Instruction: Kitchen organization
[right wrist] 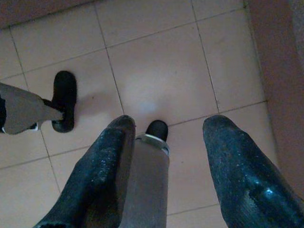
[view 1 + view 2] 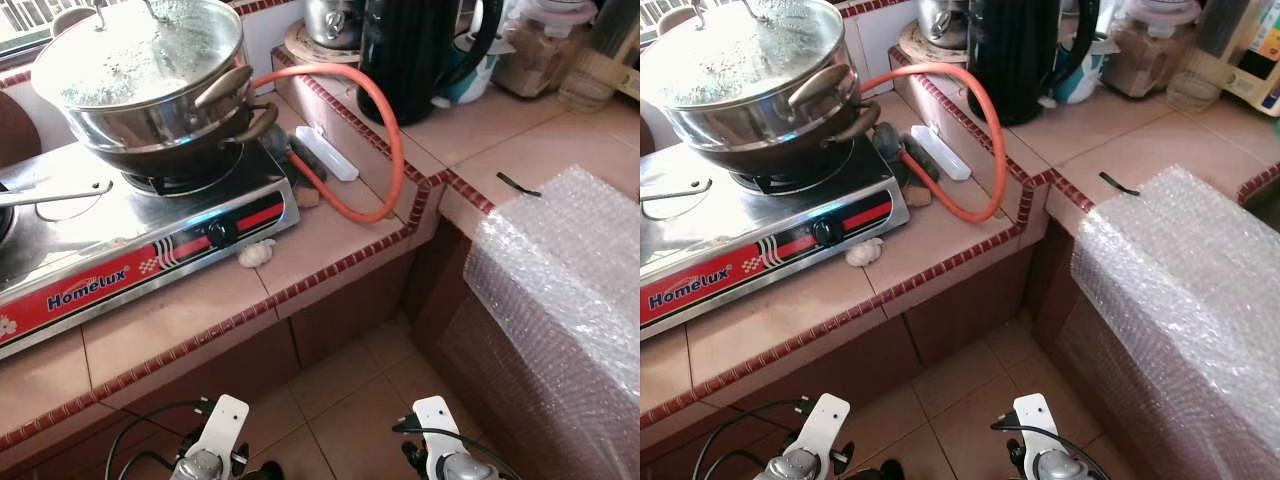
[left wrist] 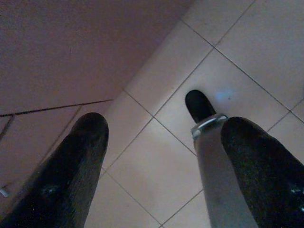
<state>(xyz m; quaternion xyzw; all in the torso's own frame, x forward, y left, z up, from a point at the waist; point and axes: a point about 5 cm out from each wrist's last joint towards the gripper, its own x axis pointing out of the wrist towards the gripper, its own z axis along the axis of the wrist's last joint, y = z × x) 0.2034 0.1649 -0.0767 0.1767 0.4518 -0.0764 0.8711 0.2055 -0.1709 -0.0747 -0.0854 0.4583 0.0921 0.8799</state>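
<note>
Both arms hang low in front of the counter (image 2: 330,235), pointed at the floor (image 1: 156,71). Left hand (image 3: 161,156): fingers spread wide, nothing between them. Right hand (image 1: 166,156): likewise spread, empty. Judged idle, no grasp begun.

Landmark: stove (image 2: 130,240). It sits on the lower counter step. A lidded pot (image 2: 150,80) rests on its burner, handles toward the raised ledge. An orange hose (image 2: 385,130) loops from behind the stove over the ledge, probably the gas line. A garlic bulb (image 2: 256,254) lies just beside the stove's front corner, near the counter edge. A white bar (image 2: 326,152) lies on the lower counter beside the stove.

A black kettle (image 2: 415,50) stands well behind the stove. A bubble-wrapped block (image 2: 570,290) narrows the floor gap beside the stove's counter.
</note>
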